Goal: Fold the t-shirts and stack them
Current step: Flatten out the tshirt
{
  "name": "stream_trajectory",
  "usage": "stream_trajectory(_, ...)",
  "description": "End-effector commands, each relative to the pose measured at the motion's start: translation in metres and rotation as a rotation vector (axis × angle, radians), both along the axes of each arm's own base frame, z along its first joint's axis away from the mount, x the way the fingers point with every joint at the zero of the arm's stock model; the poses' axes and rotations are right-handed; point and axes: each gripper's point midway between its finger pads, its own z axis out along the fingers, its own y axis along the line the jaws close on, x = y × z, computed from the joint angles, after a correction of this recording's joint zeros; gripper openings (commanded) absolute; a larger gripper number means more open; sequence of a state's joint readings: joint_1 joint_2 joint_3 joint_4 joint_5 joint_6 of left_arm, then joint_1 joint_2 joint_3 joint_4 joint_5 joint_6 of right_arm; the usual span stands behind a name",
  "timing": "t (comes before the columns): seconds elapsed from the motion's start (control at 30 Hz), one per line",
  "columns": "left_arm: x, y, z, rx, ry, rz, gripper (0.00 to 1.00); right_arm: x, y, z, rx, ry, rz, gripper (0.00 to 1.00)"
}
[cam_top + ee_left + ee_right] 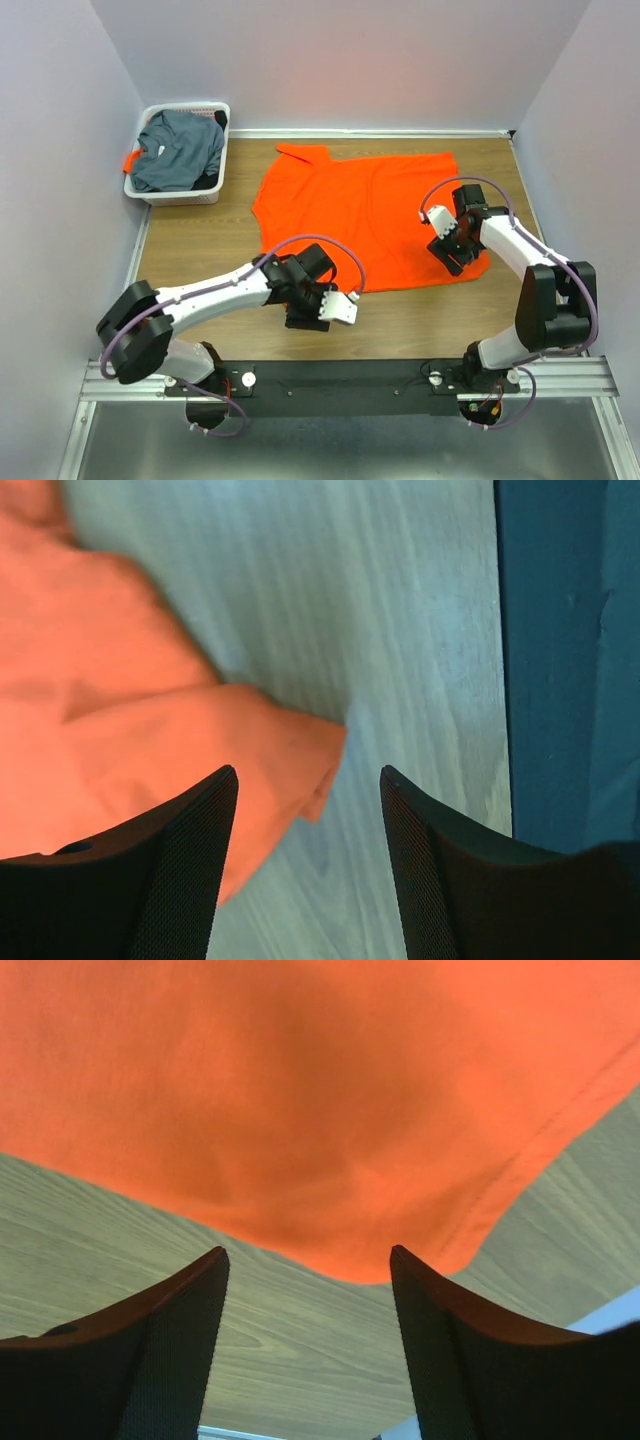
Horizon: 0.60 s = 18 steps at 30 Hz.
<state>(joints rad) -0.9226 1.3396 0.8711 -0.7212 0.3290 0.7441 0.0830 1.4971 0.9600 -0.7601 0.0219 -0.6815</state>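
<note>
The bright orange t-shirt (365, 210) lies spread flat on the wooden table. The dark grey-blue t-shirt (180, 150) is bunched up in the white basket at the far left. My left gripper (300, 312) is open over the orange shirt's near left corner. In the left wrist view that corner (300, 755) lies between the open fingers of the gripper (308, 772). My right gripper (450, 258) is open at the shirt's near right part. In the right wrist view the orange hem (350, 1250) lies just ahead of the open gripper (308, 1252), with bare wood between the fingers.
The white slotted basket (178, 194) stands at the far left corner by the wall. Walls close in the table on the left, back and right. A black rail (350, 385) runs along the near edge at the arm bases.
</note>
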Motion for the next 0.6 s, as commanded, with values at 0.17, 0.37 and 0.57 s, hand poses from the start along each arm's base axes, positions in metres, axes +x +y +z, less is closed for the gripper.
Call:
stream_trajectory(0.17,-0.003,-0.005,-0.039,0.109,-0.051,-0.040,0.68,-0.015,-0.013,-0.034,-0.069,0.109,0.013,0.63)
stream_trajectory(0.37,0.015,-0.006,-0.052,0.142,-0.125,-0.017,0.27,-0.008,-0.014,-0.036,-0.075,0.098,0.006,0.59)
stream_trajectory(0.57,0.049,-0.011,-0.003,-0.005,-0.130,0.058,0.00,0.002,-0.016,-0.027,-0.086,0.062,0.010,0.59)
